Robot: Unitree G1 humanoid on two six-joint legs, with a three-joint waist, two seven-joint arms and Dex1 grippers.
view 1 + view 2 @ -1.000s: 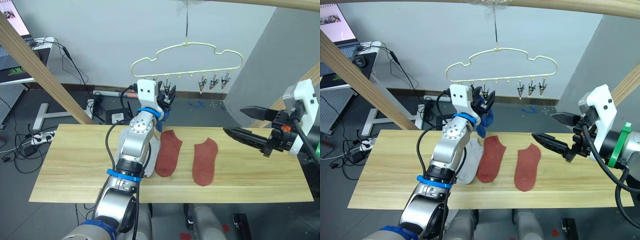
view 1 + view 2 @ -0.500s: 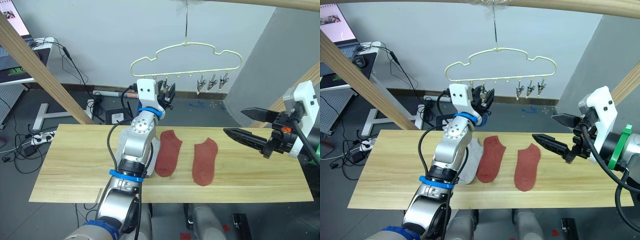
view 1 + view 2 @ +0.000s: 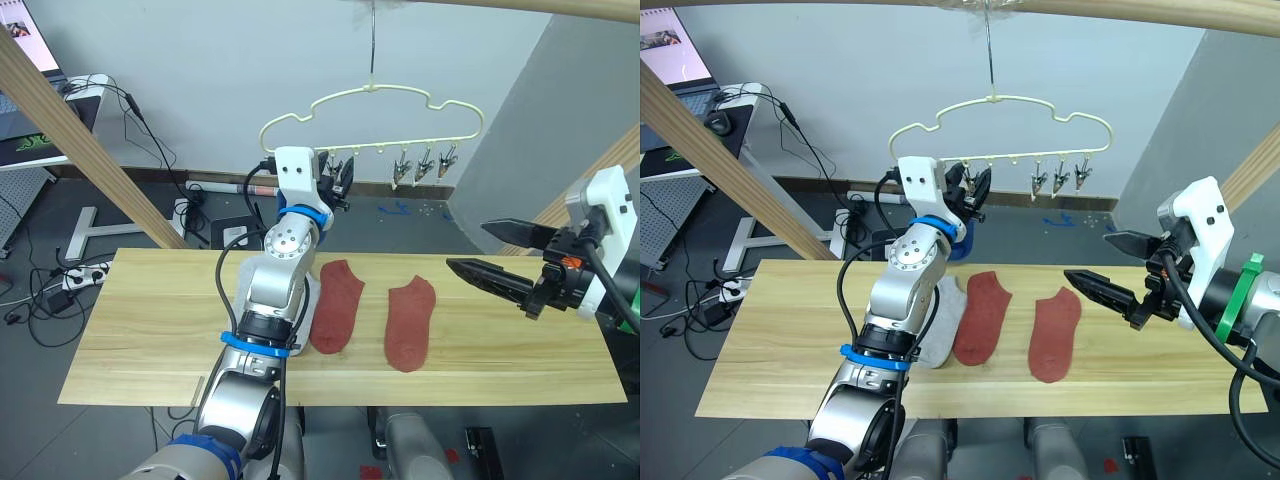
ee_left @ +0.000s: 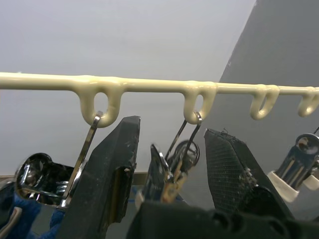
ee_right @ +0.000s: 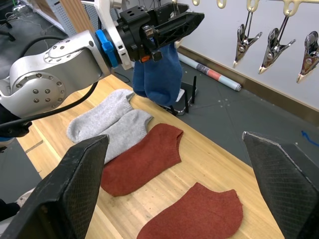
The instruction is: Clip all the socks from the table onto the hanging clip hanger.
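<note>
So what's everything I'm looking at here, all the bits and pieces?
rust-red socks: two, flat, side by side mid-table.
grey socks: two, light grey, on the table next to the red ones, on the robot's left.
blue socks: two, hanging at the clip hanger's left end.
clip hanger: one, cream-yellow, hung above the table's far edge; three free clips on its right.
table: one, light wood.
desk with a laptop: far left.
cables: black, on the floor.
left pincer: black, open, raised at the hanger's clips.
right pincer: black, open, above the table's right end.
</note>
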